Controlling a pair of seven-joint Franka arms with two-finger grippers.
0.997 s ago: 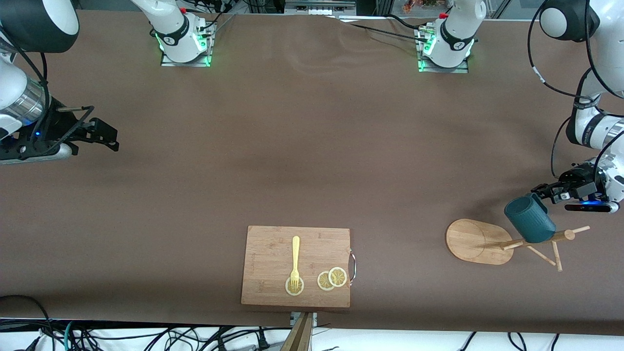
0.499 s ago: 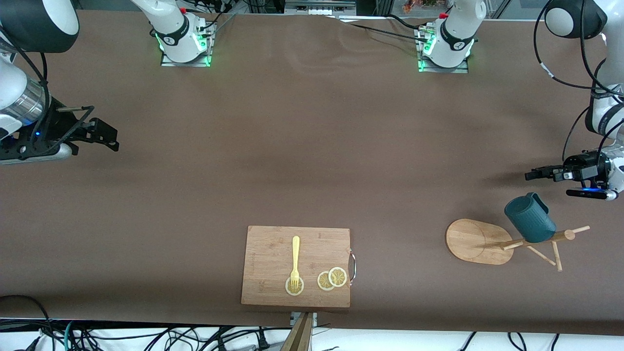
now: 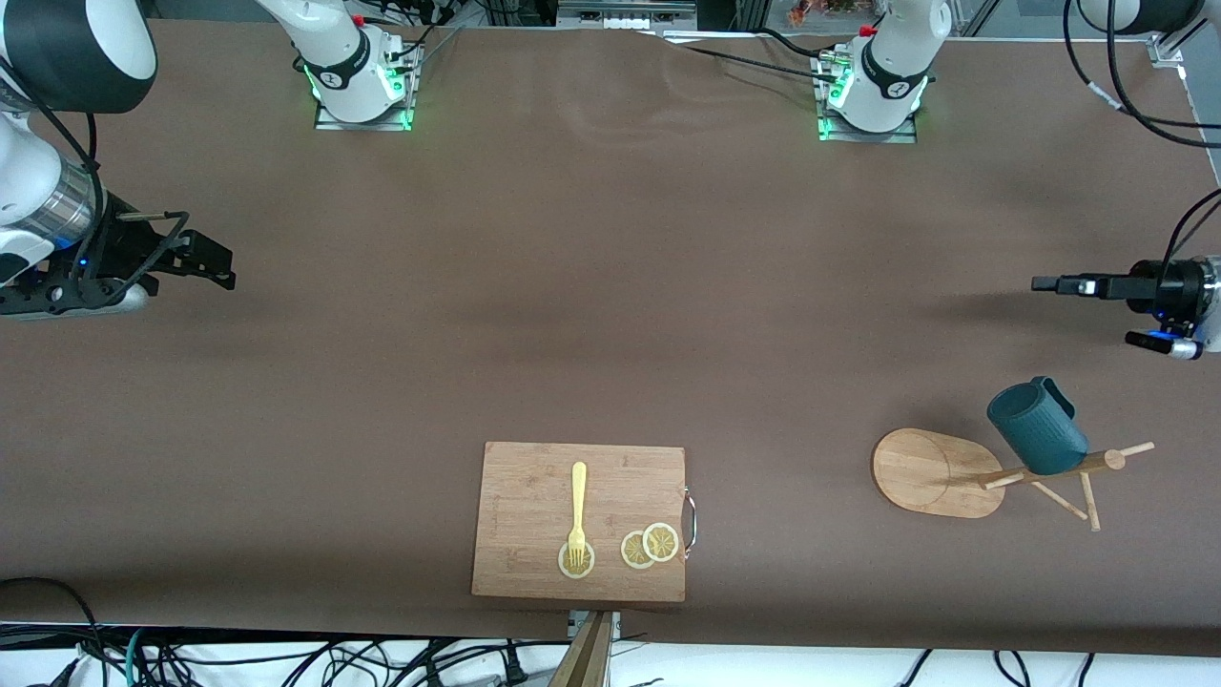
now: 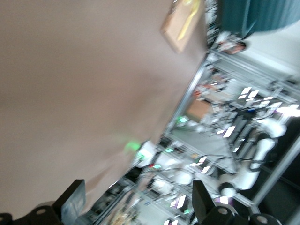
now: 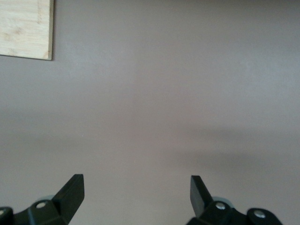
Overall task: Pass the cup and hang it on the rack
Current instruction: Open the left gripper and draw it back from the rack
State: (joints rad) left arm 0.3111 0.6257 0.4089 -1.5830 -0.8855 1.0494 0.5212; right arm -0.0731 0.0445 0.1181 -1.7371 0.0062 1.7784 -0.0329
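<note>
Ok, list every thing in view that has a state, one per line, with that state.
cup: hung on a peg of the rack, tilted, held by no gripper.
rack: standing upright on its oval base.
left gripper: open, empty, over bare table.
right gripper: open, empty, waiting over the table.
fork: lying flat on the cutting board, tines on a lemon slice.
two lemon slices: flat, overlapping.

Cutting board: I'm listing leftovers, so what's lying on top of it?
On the cutting board lie a yellow fork and three lemon slices. The fork's tines cover part of one slice.
</note>
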